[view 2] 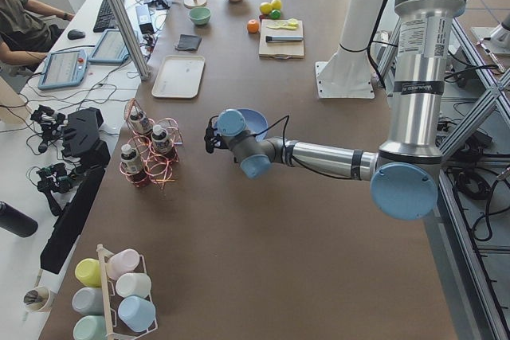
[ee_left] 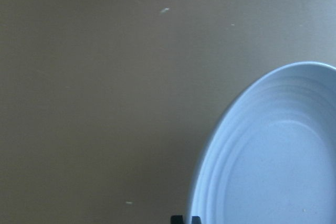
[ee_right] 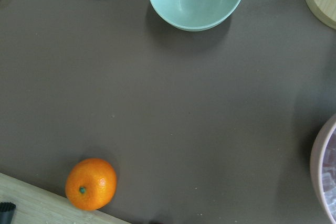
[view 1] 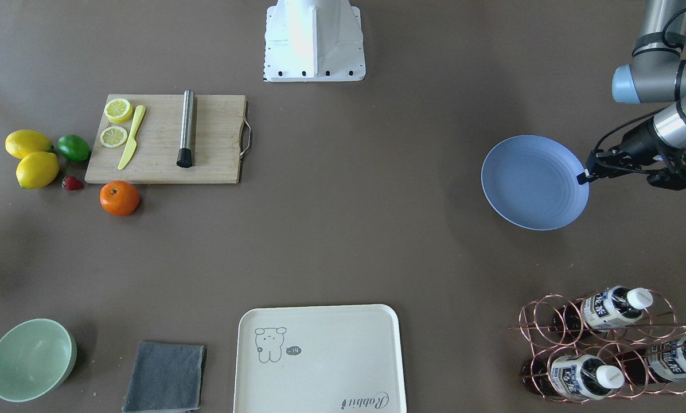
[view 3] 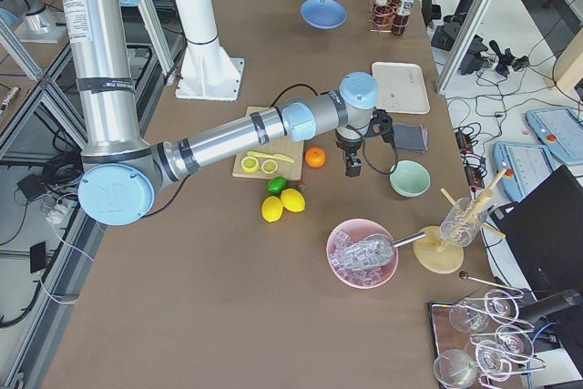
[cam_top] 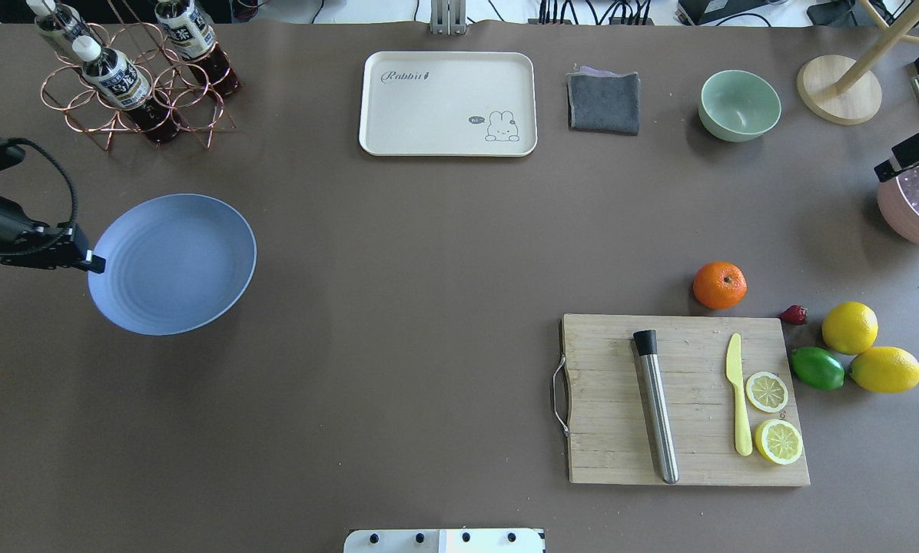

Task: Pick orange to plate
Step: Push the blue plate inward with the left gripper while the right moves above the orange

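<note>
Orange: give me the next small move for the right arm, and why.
Probably shift the right gripper sideways until it is over the orange, before descending: the orange lies untouched beside the cutting board, low-left in the right wrist view.

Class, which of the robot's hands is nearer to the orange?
Right. The right hand hovers beside the orange; the left hand is far across the table, at the rim of the plate.

Even bright light, soft faint shadows, blown-out glare on the white robot base (view 1: 313,34), slightly hazy left-wrist view.
</note>
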`<action>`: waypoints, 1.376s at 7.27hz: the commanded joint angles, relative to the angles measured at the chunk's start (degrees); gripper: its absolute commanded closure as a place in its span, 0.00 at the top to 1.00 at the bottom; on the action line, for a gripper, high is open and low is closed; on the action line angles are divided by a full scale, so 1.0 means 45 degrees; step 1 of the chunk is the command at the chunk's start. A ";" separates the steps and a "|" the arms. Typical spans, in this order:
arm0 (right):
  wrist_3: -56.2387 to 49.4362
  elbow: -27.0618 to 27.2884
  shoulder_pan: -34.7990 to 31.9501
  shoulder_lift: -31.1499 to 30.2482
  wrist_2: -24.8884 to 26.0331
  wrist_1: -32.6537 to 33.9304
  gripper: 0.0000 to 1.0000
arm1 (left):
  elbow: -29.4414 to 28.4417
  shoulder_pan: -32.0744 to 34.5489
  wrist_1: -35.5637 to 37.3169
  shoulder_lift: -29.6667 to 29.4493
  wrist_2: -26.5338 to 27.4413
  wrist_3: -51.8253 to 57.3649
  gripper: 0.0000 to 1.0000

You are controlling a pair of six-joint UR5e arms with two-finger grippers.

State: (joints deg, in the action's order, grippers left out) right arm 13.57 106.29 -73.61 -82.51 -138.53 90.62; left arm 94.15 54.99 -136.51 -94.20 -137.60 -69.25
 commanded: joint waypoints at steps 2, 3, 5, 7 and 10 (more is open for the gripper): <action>0.2508 -0.0004 0.2911 0.0971 0.2164 0.0000 1.00 | 0.1225 -0.3869 0.3580 -0.3876 0.4313 -0.4683 0.00; 0.2802 -0.0064 0.3596 0.0992 0.2615 0.0000 1.00 | 0.1167 -0.4982 0.3983 -0.4277 0.5256 -0.4786 0.00; 0.2883 -0.0219 0.4556 0.1012 0.3126 0.0000 1.00 | 0.0954 -0.5751 0.3987 -0.4746 0.6025 -0.5193 0.00; 0.2902 -0.0627 0.5164 0.1225 0.3654 -0.0136 1.00 | 0.0272 -0.6123 0.3988 -0.5625 0.6494 -0.5606 0.00; 0.3212 -0.2562 0.5400 0.1285 0.3519 -0.2711 1.00 | 0.0073 -0.6263 0.3987 -0.5804 0.6692 -0.5627 0.00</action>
State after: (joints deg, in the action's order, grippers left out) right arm 27.00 97.37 -49.60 -76.82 -122.25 82.36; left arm 94.78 27.00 -118.56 -120.04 -107.66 -94.46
